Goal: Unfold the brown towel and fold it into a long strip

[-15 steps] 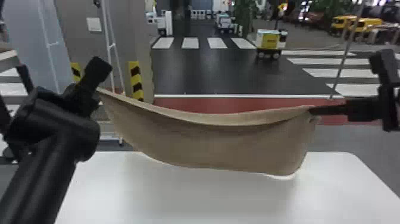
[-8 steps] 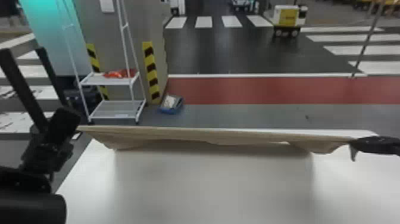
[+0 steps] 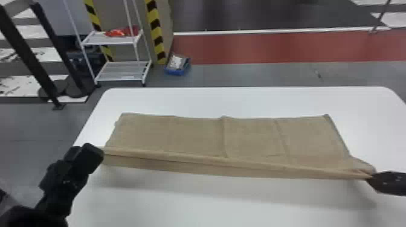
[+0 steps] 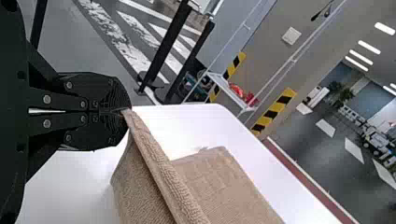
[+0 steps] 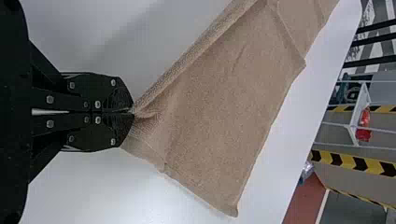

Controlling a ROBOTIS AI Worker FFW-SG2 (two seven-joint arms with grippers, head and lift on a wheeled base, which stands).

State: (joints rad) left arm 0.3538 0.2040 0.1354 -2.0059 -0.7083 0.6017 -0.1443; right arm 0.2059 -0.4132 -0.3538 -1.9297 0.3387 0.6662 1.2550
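Head view showed a big, smooth white surface [image 3: 211, 102] with round far corners. The brown towel [image 3: 169, 132] was on it, wide from side to side. Its far part lay down almost flat, and its near edge [image 3: 193, 158] was held up, with a soft shadow on the surface below.

Opening the towel out looked mostly done, because it was spread wide and not in a heap. It already had a long shape, but making the neat long strip did not look done. The near edge had to go down, and I think more folding and some smoothing were left. If one side went down first, the strip could come out crooked.

The towel looked soft and bumpy, like a bath towel. Close up, the held edge was thick and round, a bit like a rope. A line [image 3: 224, 137] ran across the far part from front to back, like an old fold mark.

The left end effector [image 4: 130, 110] was closed tight on the near left corner. The right end effector [image 5: 132, 112] was closed tight on the near right corner, where the cloth bunched into little wrinkles. Both were black and flat, with tiny round bolts [image 5: 50, 99].
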